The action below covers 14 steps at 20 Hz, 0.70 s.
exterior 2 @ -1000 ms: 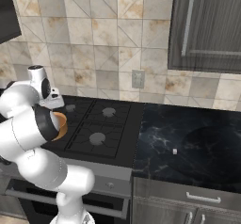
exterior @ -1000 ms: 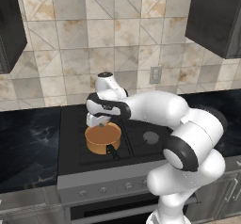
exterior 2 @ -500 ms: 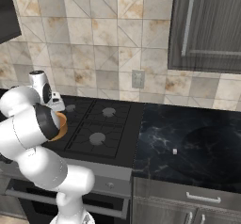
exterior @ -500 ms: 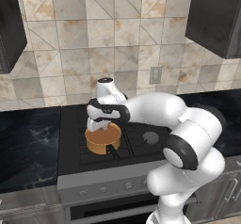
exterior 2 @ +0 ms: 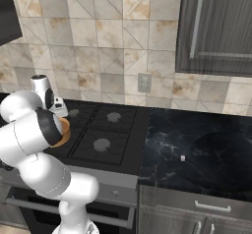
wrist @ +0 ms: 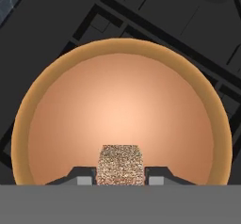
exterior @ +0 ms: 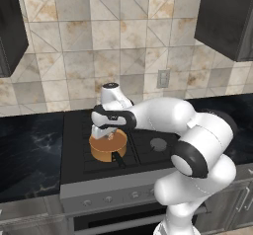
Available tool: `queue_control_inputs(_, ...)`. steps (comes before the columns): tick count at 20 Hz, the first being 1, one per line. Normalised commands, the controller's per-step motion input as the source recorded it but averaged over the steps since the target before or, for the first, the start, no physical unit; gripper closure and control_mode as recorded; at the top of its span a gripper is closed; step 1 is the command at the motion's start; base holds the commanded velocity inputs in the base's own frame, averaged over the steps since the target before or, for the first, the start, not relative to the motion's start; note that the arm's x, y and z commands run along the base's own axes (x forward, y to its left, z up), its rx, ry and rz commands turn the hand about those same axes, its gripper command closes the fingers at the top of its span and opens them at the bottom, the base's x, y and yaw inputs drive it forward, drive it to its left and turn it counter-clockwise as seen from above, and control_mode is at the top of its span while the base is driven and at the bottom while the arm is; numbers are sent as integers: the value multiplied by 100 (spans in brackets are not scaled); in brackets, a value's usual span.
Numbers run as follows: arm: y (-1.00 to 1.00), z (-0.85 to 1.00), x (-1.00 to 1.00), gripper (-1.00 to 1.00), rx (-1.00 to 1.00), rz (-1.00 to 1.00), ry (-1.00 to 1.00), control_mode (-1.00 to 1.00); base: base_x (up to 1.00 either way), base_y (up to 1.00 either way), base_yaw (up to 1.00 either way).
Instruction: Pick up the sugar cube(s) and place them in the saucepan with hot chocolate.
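The saucepan (wrist: 117,110) is a round copper-orange pan with a pale peach inside, seen from directly above in the hand view. My gripper (wrist: 120,175) is shut on a speckled white-grey sugar cube (wrist: 120,163), held over the pan's near side. In the left base view the gripper (exterior: 109,136) hangs just above the saucepan (exterior: 105,151) on the front left burner, with the pan's black handle pointing toward the stove front. My arm half hides the saucepan (exterior 2: 64,132) in the right base view. A second sugar cube (exterior 2: 182,158) lies on the dark counter right of the stove.
The black stove (exterior: 143,162) has grey burner caps (exterior 2: 100,144) to the right of the pan. Dark marble counter (exterior 2: 206,149) runs along both sides. A tiled wall with an outlet (exterior 2: 143,82) stands behind, and dark cabinets (exterior 2: 216,26) hang above.
The hand has come down and a little forward over the saucepan, with the cube still held between the fingers. The pan has not moved.
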Motion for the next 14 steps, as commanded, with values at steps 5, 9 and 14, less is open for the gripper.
queue_control_inputs(5, 0, 0, 0, -100, 0, 0, 0, -100, 0, 0, 0)
queue_control_inputs(9, 0, 0, 0, -100, 0, 0, 0, -100, 0, 0, 0)
queue_control_inputs(14, 0, 1, -9, -100, 0, 0, -5, -100, 0, 0, 0)
